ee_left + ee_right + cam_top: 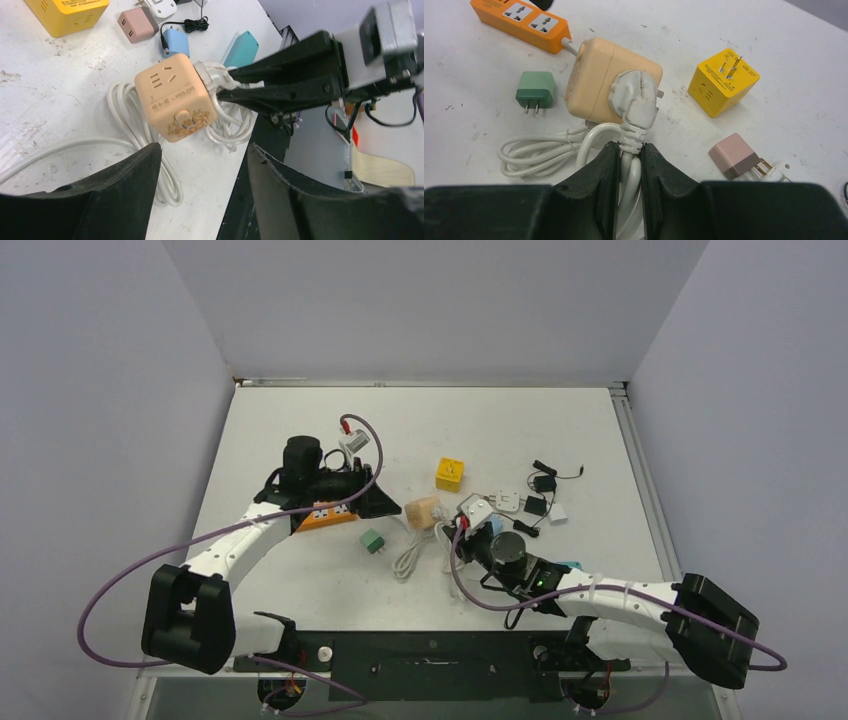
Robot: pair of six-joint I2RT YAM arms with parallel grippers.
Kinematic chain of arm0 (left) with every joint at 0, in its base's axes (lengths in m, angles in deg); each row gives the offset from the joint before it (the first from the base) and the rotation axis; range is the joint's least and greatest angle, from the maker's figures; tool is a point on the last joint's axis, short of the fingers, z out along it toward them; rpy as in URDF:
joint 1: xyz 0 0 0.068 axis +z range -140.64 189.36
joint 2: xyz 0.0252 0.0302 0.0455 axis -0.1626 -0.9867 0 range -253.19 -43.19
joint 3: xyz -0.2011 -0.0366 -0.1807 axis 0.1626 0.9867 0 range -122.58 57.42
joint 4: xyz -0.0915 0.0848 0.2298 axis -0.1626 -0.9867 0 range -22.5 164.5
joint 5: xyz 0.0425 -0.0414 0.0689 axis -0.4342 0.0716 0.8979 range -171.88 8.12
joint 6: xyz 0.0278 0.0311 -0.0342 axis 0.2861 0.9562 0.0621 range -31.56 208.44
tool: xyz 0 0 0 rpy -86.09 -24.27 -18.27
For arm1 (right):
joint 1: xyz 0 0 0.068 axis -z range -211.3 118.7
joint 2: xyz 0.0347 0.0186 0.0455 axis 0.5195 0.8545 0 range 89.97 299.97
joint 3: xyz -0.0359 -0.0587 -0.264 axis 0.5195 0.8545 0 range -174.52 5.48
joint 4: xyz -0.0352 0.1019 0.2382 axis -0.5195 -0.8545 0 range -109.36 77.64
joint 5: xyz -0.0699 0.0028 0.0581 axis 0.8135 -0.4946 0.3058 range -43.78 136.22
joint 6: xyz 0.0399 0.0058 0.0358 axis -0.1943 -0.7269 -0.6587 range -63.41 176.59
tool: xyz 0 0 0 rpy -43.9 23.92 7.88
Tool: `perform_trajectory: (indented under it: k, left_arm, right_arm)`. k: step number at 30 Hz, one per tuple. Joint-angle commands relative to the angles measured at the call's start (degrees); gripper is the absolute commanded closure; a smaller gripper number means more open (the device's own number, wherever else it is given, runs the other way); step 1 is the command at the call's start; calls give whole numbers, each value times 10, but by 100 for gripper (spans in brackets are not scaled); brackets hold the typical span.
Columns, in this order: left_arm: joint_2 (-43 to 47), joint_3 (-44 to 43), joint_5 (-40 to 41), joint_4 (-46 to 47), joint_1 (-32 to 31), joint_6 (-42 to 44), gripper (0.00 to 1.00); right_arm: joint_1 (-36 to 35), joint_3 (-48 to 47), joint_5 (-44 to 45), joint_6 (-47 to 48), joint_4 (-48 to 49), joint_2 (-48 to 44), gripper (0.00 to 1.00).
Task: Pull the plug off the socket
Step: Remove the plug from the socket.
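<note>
Plug cord in right gripper (low)

Both arms white w/ black joints & bases — purple cables looping off; black pincer fingers.

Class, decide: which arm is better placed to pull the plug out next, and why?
Right. The right gripper is shut on the white plug's cord; the left gripper is open beside the peach socket cube.

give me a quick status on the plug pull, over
Right gripper shut on white plug cord, just behind plug. Left gripper open, short of beige cube socket. Plug seated. Coiled cord alongside; nothing blocking.
</note>
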Motion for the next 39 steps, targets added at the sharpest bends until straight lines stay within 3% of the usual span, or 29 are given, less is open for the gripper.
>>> perform_trajectory:
  k: [1,4,9,15,29,35,39]
  left_arm:
    - [-23,22,3,112,-10,-83,37]
    - [-48,15,10,106,-31,-88,31]
    - [-79,-12,50,10,-55,-47,26]
    - [-104,-12,28,26,-64,-73,18]
    - [-129,-18,14,38,-96,-88,20]
    - [-134,-24,16,30,-98,-80,38]
    - [-136,-26,15,27,-99,-78,63]
  right_arm:
    - [-78,-7,172,50,127,-19,95]
    - [-112,-9,224,75,146,-4,95]
    - [-139,-12,254,92,161,15,95]
    - [-157,-14,273,108,170,25,95]
    - [-216,-36,344,177,195,81,95]
    - [-222,-38,353,183,200,86,95]
    - [-222,-36,355,185,201,87,95]
